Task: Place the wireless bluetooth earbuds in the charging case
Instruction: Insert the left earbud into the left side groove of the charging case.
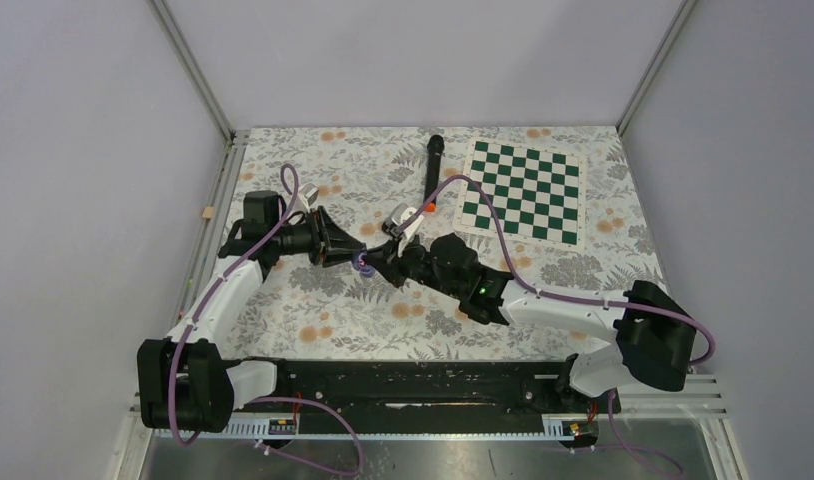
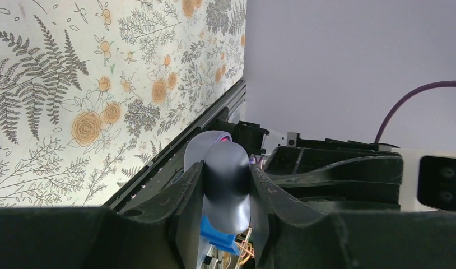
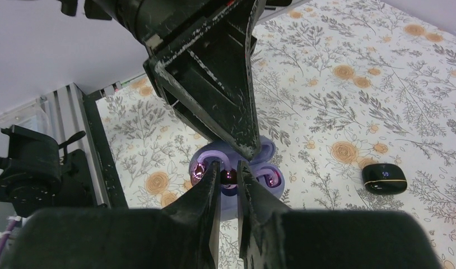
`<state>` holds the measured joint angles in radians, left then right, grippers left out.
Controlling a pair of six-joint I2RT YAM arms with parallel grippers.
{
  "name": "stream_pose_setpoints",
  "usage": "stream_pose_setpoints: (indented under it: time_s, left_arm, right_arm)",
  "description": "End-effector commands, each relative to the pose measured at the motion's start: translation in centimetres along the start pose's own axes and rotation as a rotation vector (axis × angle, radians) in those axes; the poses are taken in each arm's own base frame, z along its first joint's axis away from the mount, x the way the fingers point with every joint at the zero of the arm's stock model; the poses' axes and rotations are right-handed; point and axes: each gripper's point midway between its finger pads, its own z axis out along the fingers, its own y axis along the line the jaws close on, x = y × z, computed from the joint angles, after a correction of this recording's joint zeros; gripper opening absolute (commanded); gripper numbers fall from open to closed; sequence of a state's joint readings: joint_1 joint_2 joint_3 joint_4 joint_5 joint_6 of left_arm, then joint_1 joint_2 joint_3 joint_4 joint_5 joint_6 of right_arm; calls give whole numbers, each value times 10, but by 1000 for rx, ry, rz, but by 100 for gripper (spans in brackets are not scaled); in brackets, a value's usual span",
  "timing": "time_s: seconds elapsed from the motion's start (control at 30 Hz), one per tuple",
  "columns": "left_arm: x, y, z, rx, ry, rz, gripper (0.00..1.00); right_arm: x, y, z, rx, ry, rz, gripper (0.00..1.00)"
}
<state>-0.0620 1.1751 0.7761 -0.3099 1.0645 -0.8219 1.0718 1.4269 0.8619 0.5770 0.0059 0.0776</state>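
My left gripper (image 2: 226, 165) is shut on the pale purple charging case (image 2: 227, 193) and holds it above the table; in the top view the left gripper (image 1: 349, 250) meets the case (image 1: 364, 263) near the table's middle. In the right wrist view the case (image 3: 259, 157) is open, with shiny magenta wells on either side. My right gripper (image 3: 228, 169) is shut on a small dark purple earbud (image 3: 228, 178), right at the open case between the wells. The left gripper's fingers (image 3: 226, 101) hold the case from the left. My right gripper (image 1: 376, 263) touches the case from the right.
A small black case (image 3: 384, 178) lies on the floral cloth to the right of the purple one. A long black microphone (image 1: 434, 165) with an orange end lies at the back, next to a green chessboard (image 1: 525, 190). The table's left rail (image 3: 102, 157) is close.
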Motion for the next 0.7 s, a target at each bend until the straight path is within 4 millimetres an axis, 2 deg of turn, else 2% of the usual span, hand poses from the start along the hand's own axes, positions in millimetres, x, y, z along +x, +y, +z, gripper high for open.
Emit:
stream_pose_setpoints:
  time_s: [0.0,0.27,0.67]
  left_arm:
    - [-2,-20,-3,62,4,67,0]
    - [-1,-21,-4,67,7,73,0]
    - [-2,-22,-4,69,7,76,0]
  right_arm:
    - [-5,4,4,-14,-39,-39,0]
    - [6,-2,4,5,-24,-73,0]
    - [4,-6,-2,9,-61,-143,0]
